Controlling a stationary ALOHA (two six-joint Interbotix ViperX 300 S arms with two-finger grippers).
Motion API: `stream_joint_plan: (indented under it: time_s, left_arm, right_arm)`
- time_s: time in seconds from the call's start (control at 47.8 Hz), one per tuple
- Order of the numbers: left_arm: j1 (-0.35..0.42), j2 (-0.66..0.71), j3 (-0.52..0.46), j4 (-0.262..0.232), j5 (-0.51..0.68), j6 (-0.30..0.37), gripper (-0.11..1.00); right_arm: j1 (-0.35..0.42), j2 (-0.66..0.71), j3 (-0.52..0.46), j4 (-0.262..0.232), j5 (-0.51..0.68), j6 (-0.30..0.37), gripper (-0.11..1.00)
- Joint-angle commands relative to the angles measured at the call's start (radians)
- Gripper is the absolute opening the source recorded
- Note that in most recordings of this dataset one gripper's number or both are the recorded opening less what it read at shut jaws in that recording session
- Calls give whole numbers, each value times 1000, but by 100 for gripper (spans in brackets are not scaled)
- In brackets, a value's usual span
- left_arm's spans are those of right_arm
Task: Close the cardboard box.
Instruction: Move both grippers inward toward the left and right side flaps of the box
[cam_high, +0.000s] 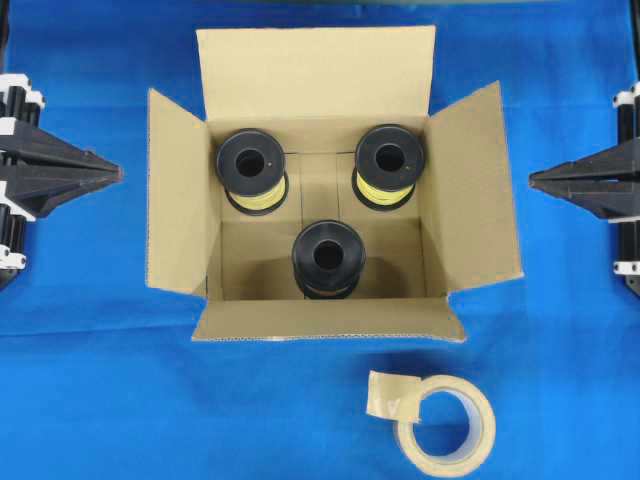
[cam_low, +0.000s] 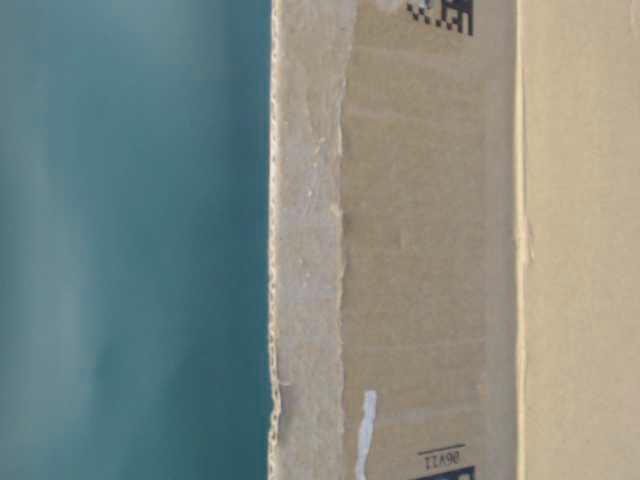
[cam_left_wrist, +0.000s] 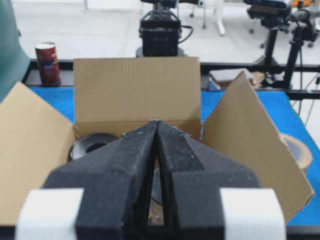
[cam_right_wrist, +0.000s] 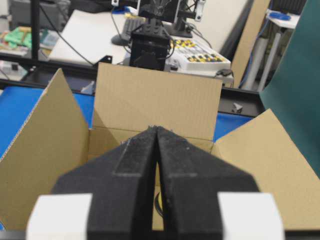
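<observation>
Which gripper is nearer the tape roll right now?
Right. The right gripper sits beyond the cardboard box's right flap, above and right of the tape roll. The left gripper is across the box on the far left, clearly farther.

We see the cardboard box (cam_high: 330, 70) w/ all four flaps splayed outward, blocking low approach from each side. Top is open, but three spools (cam_high: 326, 258) fill much of the interior. Bare blue cloth (cam_high: 90, 380) lies left, right & front; tape roll (cam_high: 445, 425) sits front-right, near the front flap.
</observation>
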Motion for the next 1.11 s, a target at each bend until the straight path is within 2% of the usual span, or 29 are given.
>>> stream_joint_plan:
  time_s: [0.0,0.293,0.439,0.544,0.795,1.088]
  left_arm:
    - [0,-8,-6,-25,60,5,1]
    - [0,-77,-15,-28,279,6,1]
    - [0,-114,-12,-29,439,-8,1]
    - [0,-130,-3,-31,505,-17,1]
    - [0,-87,57,-29,525,-25,1]
    - [0,41,89,-32,502,-28,0]
  right_arm:
    - [-2,3,-15,3,5,11,0]
    - [-2,-84,-72,25,397,49,0]
    - [-2,-126,-87,25,554,87,0]
    - [-2,-129,-83,25,644,107,0]
    - [-2,-71,-14,20,676,114,0]
    - [-2,69,35,21,604,118,0]
